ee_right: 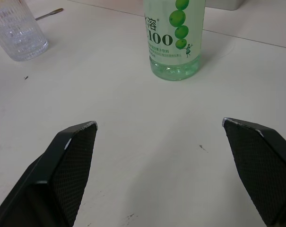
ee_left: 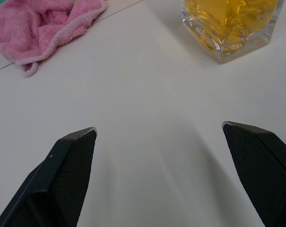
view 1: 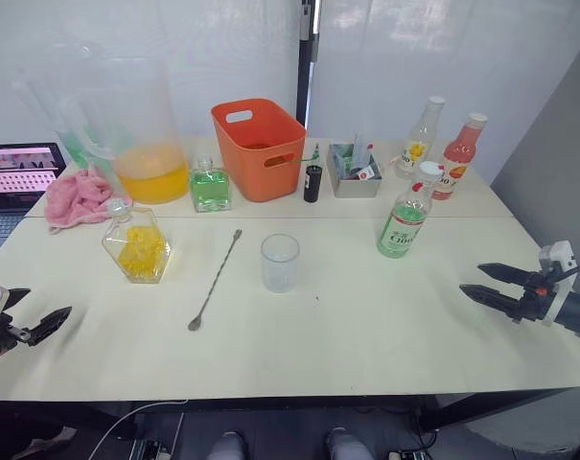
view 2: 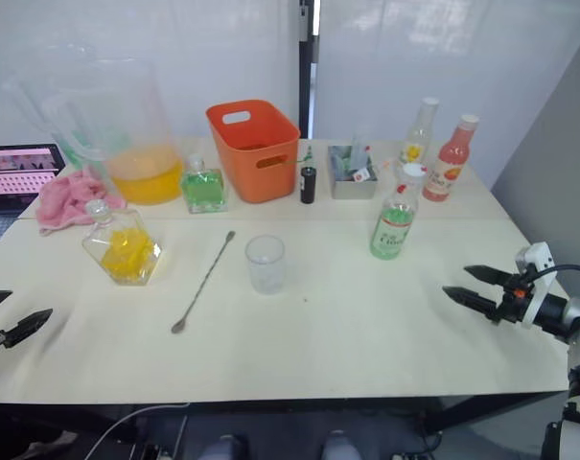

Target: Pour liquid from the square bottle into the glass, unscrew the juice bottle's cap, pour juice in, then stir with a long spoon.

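The square bottle (view 1: 137, 246) with yellow liquid stands upright on the table's left part. The glass (view 1: 279, 262) stands empty near the middle, and the long spoon (view 1: 216, 279) lies flat between them. The juice bottle (view 1: 405, 220), capped in white with a green-and-white label, stands right of the glass. My left gripper (view 1: 35, 311) hovers open at the table's left edge, short of the square bottle (ee_left: 230, 26). My right gripper (view 1: 481, 279) is open at the right edge, with the juice bottle (ee_right: 176, 40) and the glass (ee_right: 17, 30) ahead of it.
Along the back stand a big pitcher (view 1: 141, 134) with orange liquid, a small green-liquid bottle (view 1: 210, 186), an orange bin (view 1: 259, 148), a metal holder (view 1: 355, 172), a yellow-label bottle (view 1: 419, 137) and a red-liquid bottle (view 1: 459, 154). A pink towel (view 1: 77, 199) and a laptop (view 1: 19, 177) lie far left.
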Controlling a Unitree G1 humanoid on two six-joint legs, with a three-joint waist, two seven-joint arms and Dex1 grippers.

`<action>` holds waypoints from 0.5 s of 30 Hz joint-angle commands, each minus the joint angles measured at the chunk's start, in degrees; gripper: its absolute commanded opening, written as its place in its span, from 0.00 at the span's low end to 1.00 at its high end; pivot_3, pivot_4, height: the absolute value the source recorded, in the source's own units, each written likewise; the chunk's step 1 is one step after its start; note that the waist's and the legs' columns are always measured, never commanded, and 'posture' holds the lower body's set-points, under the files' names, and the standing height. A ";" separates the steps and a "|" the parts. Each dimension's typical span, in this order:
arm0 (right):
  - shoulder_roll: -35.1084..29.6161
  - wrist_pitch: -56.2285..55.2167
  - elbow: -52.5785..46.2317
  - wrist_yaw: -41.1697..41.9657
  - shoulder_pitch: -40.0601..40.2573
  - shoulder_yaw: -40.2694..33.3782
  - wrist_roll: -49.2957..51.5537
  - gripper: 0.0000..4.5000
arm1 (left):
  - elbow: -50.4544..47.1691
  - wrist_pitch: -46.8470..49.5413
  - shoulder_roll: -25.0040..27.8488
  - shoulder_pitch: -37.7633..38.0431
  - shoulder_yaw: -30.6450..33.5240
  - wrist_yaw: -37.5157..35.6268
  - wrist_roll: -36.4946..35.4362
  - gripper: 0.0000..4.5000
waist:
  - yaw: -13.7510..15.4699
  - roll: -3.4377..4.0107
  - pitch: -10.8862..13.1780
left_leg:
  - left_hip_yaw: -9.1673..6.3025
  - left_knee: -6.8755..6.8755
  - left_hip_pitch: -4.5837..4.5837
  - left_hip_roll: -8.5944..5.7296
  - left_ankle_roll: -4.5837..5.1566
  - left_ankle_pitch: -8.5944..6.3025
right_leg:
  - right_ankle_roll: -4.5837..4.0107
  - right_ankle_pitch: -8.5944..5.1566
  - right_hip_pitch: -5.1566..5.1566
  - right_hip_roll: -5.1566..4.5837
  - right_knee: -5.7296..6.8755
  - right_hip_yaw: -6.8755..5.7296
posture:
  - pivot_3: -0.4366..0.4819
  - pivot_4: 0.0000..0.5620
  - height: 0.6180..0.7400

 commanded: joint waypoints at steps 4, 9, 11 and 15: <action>-0.22 2.53 -2.60 1.42 -1.25 -0.79 2.03 1.00 | -2.25 0.35 1.16 0.38 1.52 0.96 -0.37 1.00 | 0.00 0.00 0.00 | 0.00 0.00 0.00 0.00 0.00 0.00 | 0.00 0.00 0.00 0.00 0.00 0.00 | 0.48 0.27 0.99; -1.58 11.01 -9.58 6.54 -4.85 3.13 2.72 1.00 | -11.75 7.68 -1.67 4.01 7.15 1.27 -7.55 1.00 | -0.33 0.02 0.01 | 0.02 0.00 -0.01 0.01 0.00 0.00 | 0.00 0.01 -0.03 -0.01 0.03 0.03 | 0.48 0.27 0.99; -2.14 14.42 -14.45 8.88 -5.00 5.27 3.14 1.00 | -17.81 10.90 -3.21 6.74 9.38 2.71 -9.58 1.00 | -0.25 0.02 0.01 | 0.04 0.00 0.00 0.05 0.00 0.00 | 0.03 0.02 -0.05 0.01 0.07 0.04 | 0.48 0.27 0.99; -1.80 20.12 -24.21 10.11 -5.42 8.29 5.06 1.00 | -30.05 17.16 -7.25 12.88 11.87 6.20 -12.55 1.00 | -0.02 0.02 0.01 | 0.03 -0.02 0.01 0.06 -0.01 0.00 | 0.00 -0.01 -0.04 -0.01 0.08 0.02 | 0.48 0.27 0.99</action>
